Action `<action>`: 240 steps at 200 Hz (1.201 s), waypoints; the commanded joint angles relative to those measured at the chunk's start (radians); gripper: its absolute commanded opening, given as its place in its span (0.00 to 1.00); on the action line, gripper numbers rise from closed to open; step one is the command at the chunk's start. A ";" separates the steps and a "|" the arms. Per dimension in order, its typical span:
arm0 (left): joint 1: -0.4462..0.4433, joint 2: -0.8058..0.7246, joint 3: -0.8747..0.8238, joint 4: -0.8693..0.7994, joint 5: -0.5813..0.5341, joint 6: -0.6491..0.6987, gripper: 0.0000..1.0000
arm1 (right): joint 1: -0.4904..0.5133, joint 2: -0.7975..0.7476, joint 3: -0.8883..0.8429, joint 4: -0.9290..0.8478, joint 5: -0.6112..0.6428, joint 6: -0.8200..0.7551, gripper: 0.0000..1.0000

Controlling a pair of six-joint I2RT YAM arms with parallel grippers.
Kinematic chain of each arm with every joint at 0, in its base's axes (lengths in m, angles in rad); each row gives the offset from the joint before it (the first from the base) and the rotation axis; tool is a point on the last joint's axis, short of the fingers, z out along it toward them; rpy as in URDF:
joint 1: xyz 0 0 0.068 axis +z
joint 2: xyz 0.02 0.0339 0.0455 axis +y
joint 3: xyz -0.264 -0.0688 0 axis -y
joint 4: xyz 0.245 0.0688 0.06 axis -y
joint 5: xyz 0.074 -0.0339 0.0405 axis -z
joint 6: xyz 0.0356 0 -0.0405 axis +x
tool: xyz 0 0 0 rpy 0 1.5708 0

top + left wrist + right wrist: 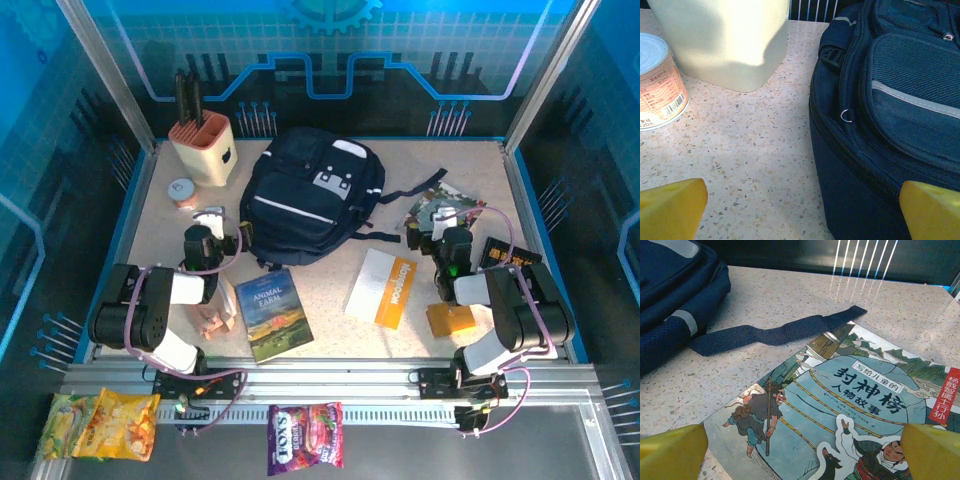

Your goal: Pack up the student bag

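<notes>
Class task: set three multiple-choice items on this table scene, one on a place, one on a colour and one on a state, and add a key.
1. Where does the Animal Farm book lie?
A on top of the student bag
B on the table, at the bag's near side
C held in a gripper

2. What colour is the bag?
A dark navy
B red
C yellow

3. How do the left gripper's jaws stand?
A shut on the bag
B shut on the book
C open, holding nothing

Key:
1. B, the book lies flat on the table, clear of the bag.
2. A, its fabric is dark navy.
3. C, the yellow fingertips stand wide apart.
</notes>
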State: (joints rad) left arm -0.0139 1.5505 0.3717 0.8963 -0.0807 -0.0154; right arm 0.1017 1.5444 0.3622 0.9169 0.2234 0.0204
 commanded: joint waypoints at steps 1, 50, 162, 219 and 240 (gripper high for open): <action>0.005 0.007 0.015 0.022 0.010 0.022 0.99 | -0.009 0.000 0.019 0.013 -0.010 -0.013 1.00; 0.006 0.006 0.015 0.022 0.012 0.022 0.99 | -0.008 0.000 0.018 0.014 -0.010 -0.013 1.00; 0.007 0.008 0.015 0.023 -0.001 0.017 0.99 | -0.011 0.000 0.020 0.010 -0.014 -0.011 1.00; 0.005 -0.020 -0.042 0.110 -0.020 0.011 0.99 | -0.029 -0.003 0.019 0.009 -0.057 -0.004 1.00; 0.005 -0.090 -0.069 0.098 -0.042 0.006 0.99 | -0.029 -0.060 0.011 -0.026 -0.052 -0.005 1.00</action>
State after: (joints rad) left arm -0.0139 1.5345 0.3378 0.9451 -0.0917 -0.0162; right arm 0.0792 1.5425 0.3622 0.9100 0.1814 0.0212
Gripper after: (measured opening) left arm 0.992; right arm 0.997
